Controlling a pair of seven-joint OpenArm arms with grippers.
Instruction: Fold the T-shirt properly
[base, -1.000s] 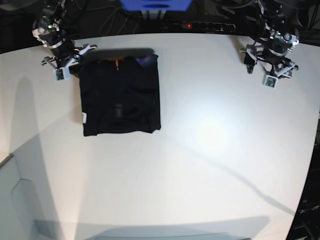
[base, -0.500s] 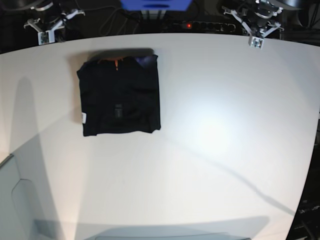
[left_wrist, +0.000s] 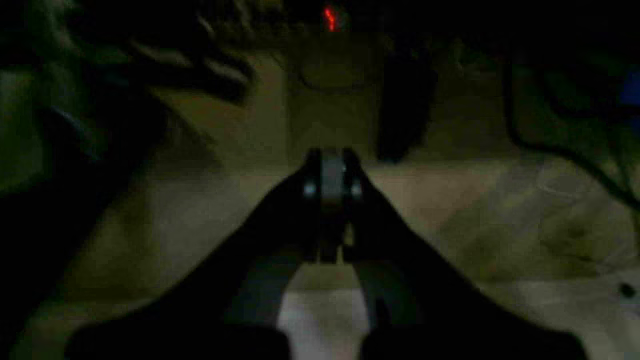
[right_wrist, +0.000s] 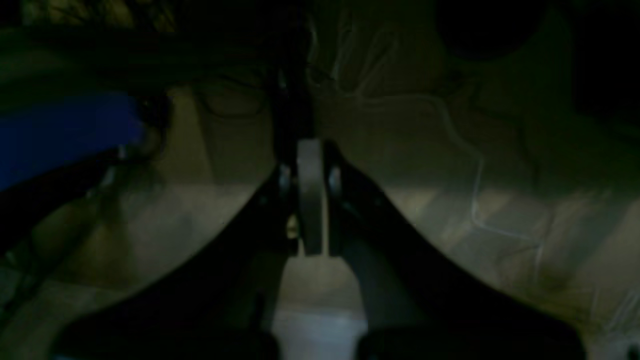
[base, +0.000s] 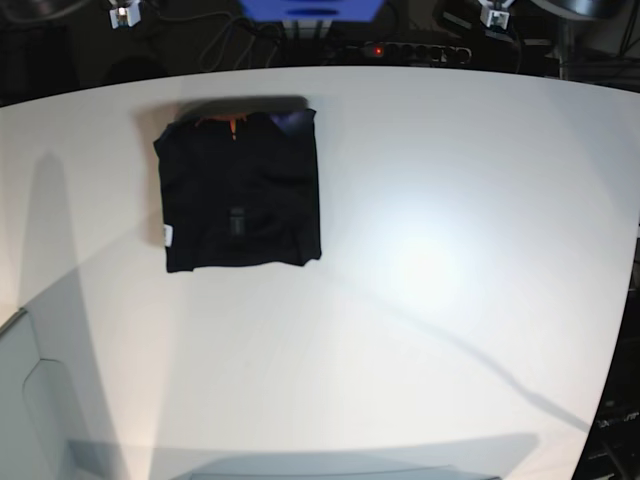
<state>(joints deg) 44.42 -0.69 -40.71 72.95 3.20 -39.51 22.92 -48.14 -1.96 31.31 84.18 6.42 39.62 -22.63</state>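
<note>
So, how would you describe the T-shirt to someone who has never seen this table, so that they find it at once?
Look at the large white table and go to its far left part, near the dark back edge. There the T-shirt lies flat, folded into a neat black rectangle. It is the only dark thing on the white surface, with a bit of orange at the collar and a small white tag on its left edge.

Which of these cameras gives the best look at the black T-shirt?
The base view. It shows the whole T-shirt from above, folded into a neat rectangle on the white table, with its orange collar label and small white tag visible. Both wrist views are dark and blurred and show only shut gripper fingers, no shirt.
</note>
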